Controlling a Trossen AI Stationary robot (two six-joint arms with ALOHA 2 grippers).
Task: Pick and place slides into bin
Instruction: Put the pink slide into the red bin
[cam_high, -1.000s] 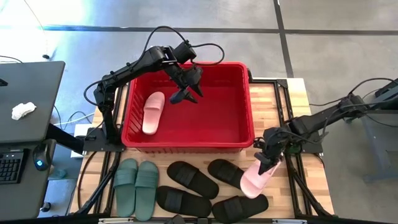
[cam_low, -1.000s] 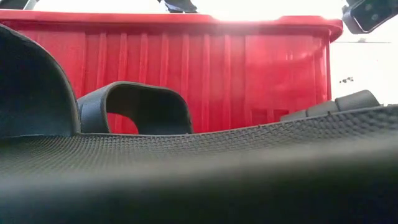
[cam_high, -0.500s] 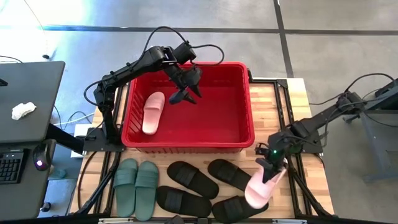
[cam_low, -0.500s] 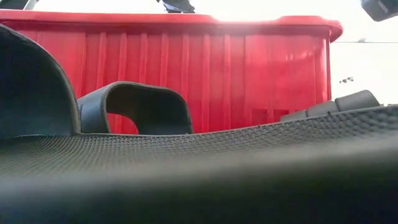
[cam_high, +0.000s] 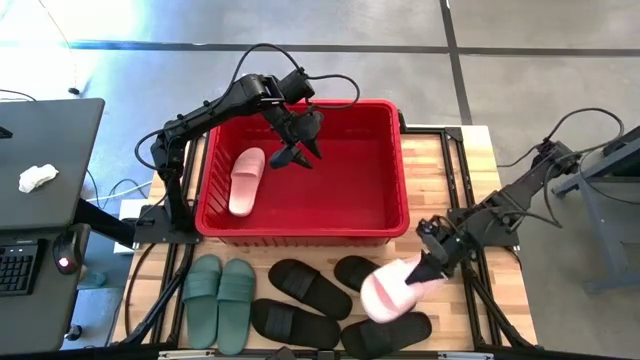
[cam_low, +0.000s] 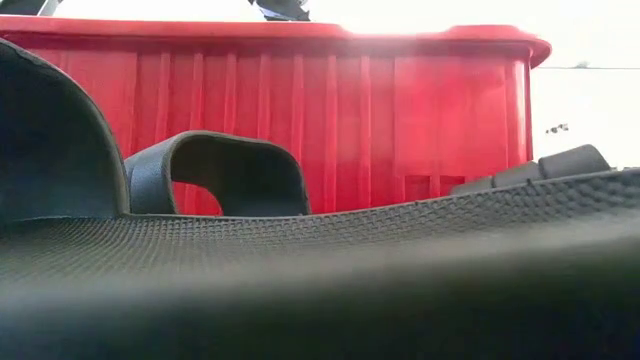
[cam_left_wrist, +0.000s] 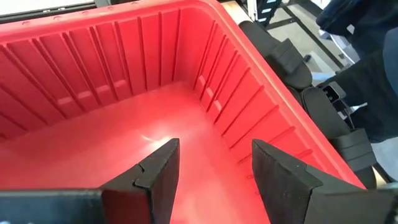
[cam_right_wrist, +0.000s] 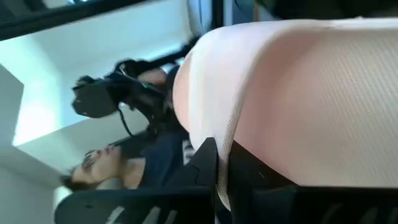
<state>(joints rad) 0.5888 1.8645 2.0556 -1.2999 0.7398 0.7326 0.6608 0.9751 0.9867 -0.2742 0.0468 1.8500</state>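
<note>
The red bin (cam_high: 403, 170) stands at the table's middle with one pale pink slide (cam_high: 246, 180) lying flat on its floor. My left gripper (cam_high: 296, 154) hangs open above the bin's floor (cam_left_wrist: 155, 124), with nothing between its fingers. My right gripper (cam_high: 421, 272) is near the bin's near right corner, shut on the other pink slide (cam_high: 388, 291). That slide is raised above the black slides (cam_high: 362, 272). A sage green pair (cam_high: 219, 301) and more black slides (cam_high: 309, 289) lie on the table in front of the bin. My right gripper pinches a thin edge of the pink slide (cam_right_wrist: 224, 186) between its two fingers, at the end nearest the gripper (cam_high: 410, 278). The fingers come nearly level from the table's right side. The slide sticks out from them toward the left, lifted clear of the table.
In the low view a black slide (cam_low: 320, 270) lies right before the camera and hides most of the table; the bin's near wall (cam_low: 400, 110) rises behind it. A desk with a keyboard (cam_high: 20, 270) stands left of the table. A person (cam_right_wrist: 93, 171) shows in the room beyond.
My right gripper has risen, swung toward the table's left and turned, still shut on the pink slide. The slide, which slanted down toward the near edge, is now higher and points left over the black slides.
</note>
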